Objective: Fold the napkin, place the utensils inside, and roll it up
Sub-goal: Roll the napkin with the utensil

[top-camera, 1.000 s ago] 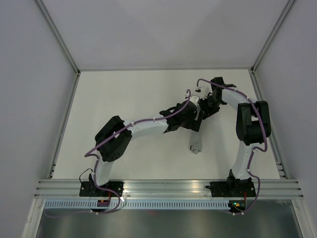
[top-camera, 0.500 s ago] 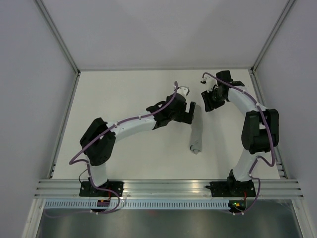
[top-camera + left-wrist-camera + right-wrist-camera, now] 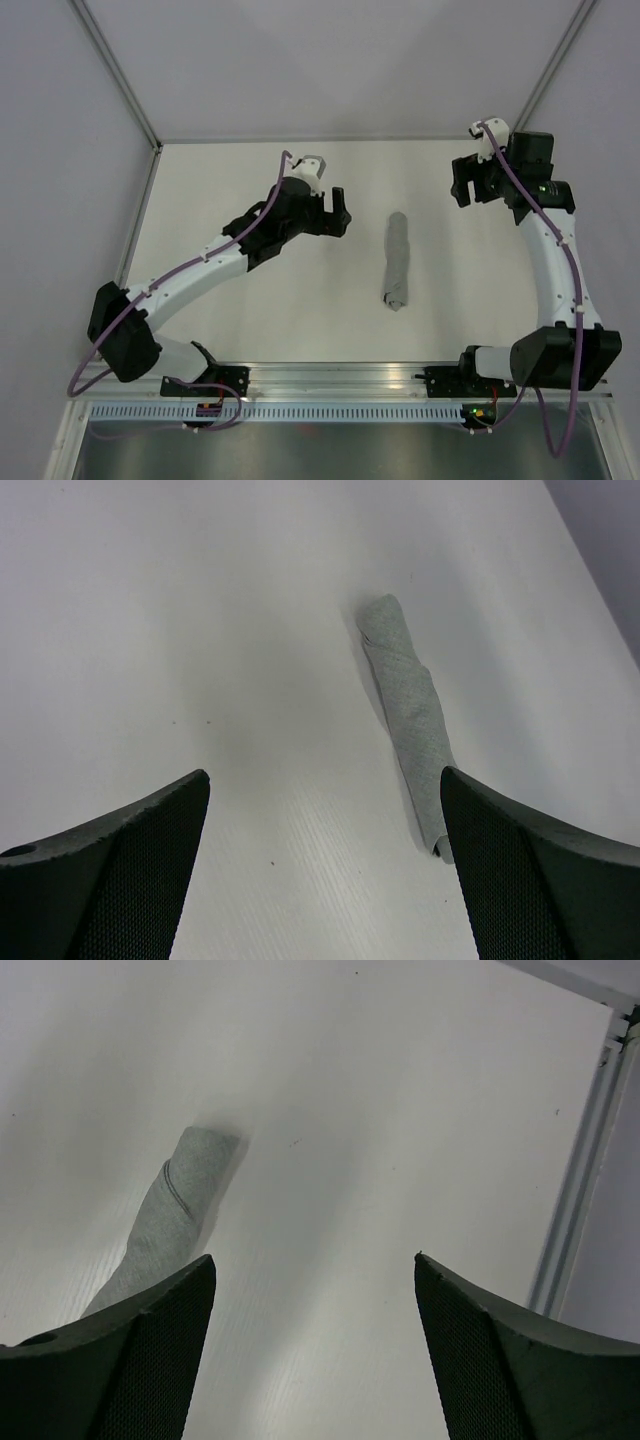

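Pulling clear: both arms back off the rolled napkin

Both arms have drawn away from the napkin (image 3: pixel 397 262), which lies alone on the white table (image 3: pixel 250 310) as a tight grey roll. It sits right of centre, its length running from near to far with a slight lean. A second ago the two wrists crowded together over its far end, and only the near end showed from above. Half a second ago they stood close on either side of that end. Now the whole roll is uncovered, and its near end lies where it lay before.

The left gripper (image 3: pixel 335 212) has swung out to the left and sits well apart from the roll, pointing toward it. Its jaws stand wide apart with nothing between them; its wrist view shows the napkin (image 3: pixel 410 715) ahead and to the right, a slanting fold near its upper end.

The right gripper (image 3: pixel 462 186) has gone back toward the far right corner, also well clear. Its jaws are spread and empty. In its wrist view one end of the roll (image 3: pixel 165 1220) shows at lower left, and the metal frame rail (image 3: pixel 585 1160) runs down the right side.
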Controlling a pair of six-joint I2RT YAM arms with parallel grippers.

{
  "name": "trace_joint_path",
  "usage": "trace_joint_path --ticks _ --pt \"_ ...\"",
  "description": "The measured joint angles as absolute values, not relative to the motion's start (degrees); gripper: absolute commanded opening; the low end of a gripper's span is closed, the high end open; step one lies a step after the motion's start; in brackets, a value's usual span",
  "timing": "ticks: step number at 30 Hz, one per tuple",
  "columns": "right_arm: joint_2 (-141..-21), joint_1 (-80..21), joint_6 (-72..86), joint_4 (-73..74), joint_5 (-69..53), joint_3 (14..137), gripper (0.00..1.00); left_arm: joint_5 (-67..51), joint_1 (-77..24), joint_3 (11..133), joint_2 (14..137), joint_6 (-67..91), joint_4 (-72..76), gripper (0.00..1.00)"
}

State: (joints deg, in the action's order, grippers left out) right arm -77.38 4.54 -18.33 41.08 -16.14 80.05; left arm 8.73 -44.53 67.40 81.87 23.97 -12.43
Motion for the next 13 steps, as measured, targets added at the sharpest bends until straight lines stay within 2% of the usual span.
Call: trace_joint_path --ticks 6,11,13 --pt "-68.49 5.1 -17.63 40.69 -16.23 73.49 0.91 7.14 -40.97 63.83 72.29 22.33 -14.76 1.0" --pt "-66.15 5.15 -17.02 40.64 -16.21 69.65 0.93 5.56 -39.55 62.24 69.17 21.34 -15.84 1.0" --pt "-65.89 5.15 -16.64 40.49 -16.21 68.93 0.96 4.84 -39.38 61.93 68.93 21.08 -16.62 1.0"
